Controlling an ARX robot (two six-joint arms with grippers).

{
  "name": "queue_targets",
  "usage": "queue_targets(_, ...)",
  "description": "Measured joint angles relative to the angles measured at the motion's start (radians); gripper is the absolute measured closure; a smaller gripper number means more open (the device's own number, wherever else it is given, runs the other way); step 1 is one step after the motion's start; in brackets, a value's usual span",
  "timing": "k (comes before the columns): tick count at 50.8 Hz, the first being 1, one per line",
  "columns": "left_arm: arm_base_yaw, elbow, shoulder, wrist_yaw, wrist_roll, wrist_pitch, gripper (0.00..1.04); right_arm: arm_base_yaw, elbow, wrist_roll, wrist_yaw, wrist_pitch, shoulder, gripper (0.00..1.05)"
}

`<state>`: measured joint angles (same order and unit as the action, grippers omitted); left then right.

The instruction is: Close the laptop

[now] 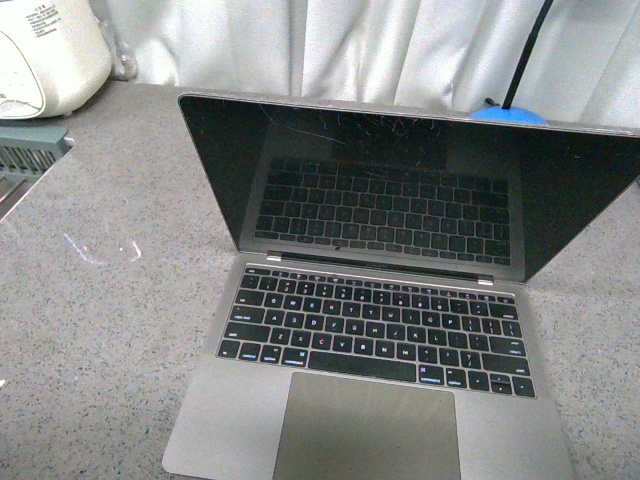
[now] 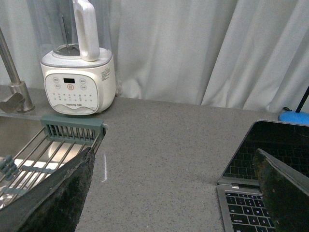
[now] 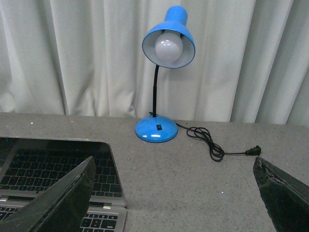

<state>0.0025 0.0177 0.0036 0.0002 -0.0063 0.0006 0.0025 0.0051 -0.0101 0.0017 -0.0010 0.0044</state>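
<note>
The space-grey laptop (image 1: 370,330) stands open in the middle of the grey counter, its scratched black screen upright and facing me, black keys and large trackpad in front. Neither arm shows in the front view. In the left wrist view my left gripper (image 2: 176,193) is open and empty over bare counter, with the laptop (image 2: 251,193) by one finger. In the right wrist view my right gripper (image 3: 176,193) is open and empty, with the laptop's screen corner (image 3: 58,164) beside one finger.
A white kitchen appliance (image 2: 79,79) stands at the back left, next to a sink with a grey-green drying rack (image 2: 72,128) and a tap (image 2: 12,77). A blue desk lamp (image 3: 159,72) with a loose black cord (image 3: 212,145) stands behind the laptop on the right. White curtains hang behind.
</note>
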Motion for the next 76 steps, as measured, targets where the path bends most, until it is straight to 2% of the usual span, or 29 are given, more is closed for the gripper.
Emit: queue_targets(76, 0.0, 0.0, 0.0, 0.0, 0.0, 0.0, 0.06, 0.0, 0.0, 0.0, 0.0, 0.0, 0.0, 0.09)
